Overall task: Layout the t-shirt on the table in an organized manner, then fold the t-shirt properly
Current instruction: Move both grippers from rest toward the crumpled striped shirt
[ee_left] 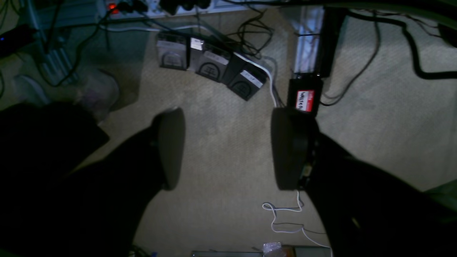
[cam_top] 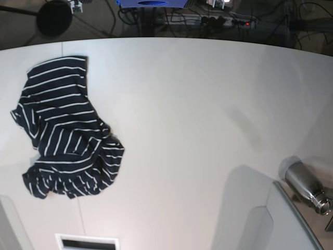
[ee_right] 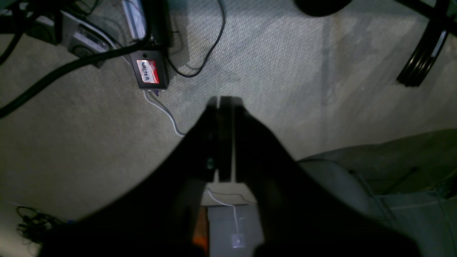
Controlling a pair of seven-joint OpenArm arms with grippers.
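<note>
T-shirt (cam_top: 65,130) lies crumpled in heap on table (cam_top: 187,114), at left side of base view, stripes running every way, one sleeve end toward far edge; neither arm visible over tabletop. Metal bottle (cam_top: 304,185) lies on its side at right edge. Left gripper (ee_left: 228,146) spread wide, nothing between fingers, carpet floor below. Right gripper (ee_right: 224,137) pressed together, empty, above carpet and cables
</note>
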